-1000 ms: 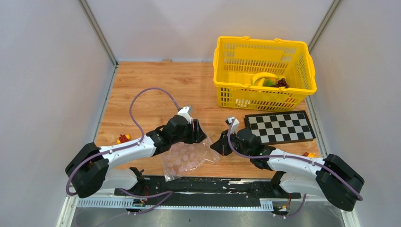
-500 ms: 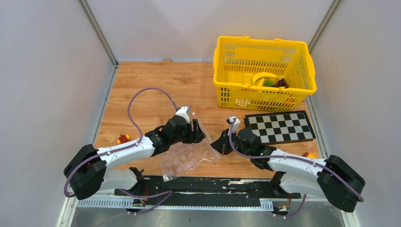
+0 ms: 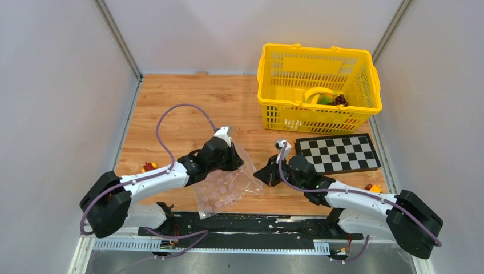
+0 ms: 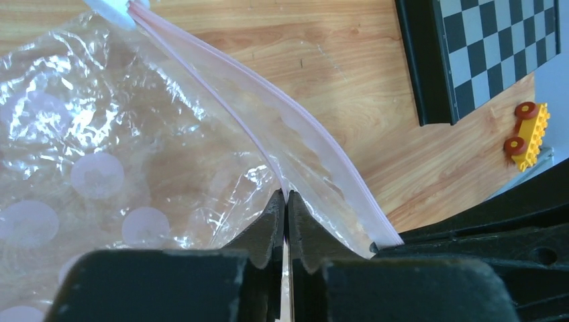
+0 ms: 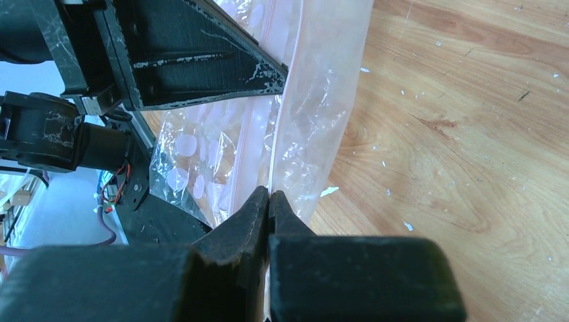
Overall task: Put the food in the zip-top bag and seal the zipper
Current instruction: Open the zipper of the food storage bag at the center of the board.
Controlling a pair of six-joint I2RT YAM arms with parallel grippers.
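The zip-top bag [image 3: 224, 190], clear with pale pink dots, lies on the wooden table near the front edge, between my two arms. My left gripper [image 3: 238, 164] is shut on one lip of its mouth. In the left wrist view the jaws [image 4: 286, 196] pinch the thin pink zipper [image 4: 335, 144] and the bag [image 4: 100, 141] spreads to the left. My right gripper [image 3: 263, 174] is shut on the bag's other edge, and its jaws [image 5: 269, 194] clamp the plastic [image 5: 315, 100]. The food [image 3: 322, 97], a yellow banana, a green piece and dark grapes, lies in the yellow basket.
The yellow mesh basket [image 3: 308, 121] stands at the back right. A checkerboard [image 3: 338, 153] lies just in front of it, close to my right arm. Small toy pieces sit by the left arm [image 3: 149, 166] and at the right edge [image 3: 374, 186]; the latter is a yellow toy car [image 4: 530, 127].
My left gripper was open over the bag's mouth and has now shut on its lip. The right gripper has stayed shut on the bag's edge.
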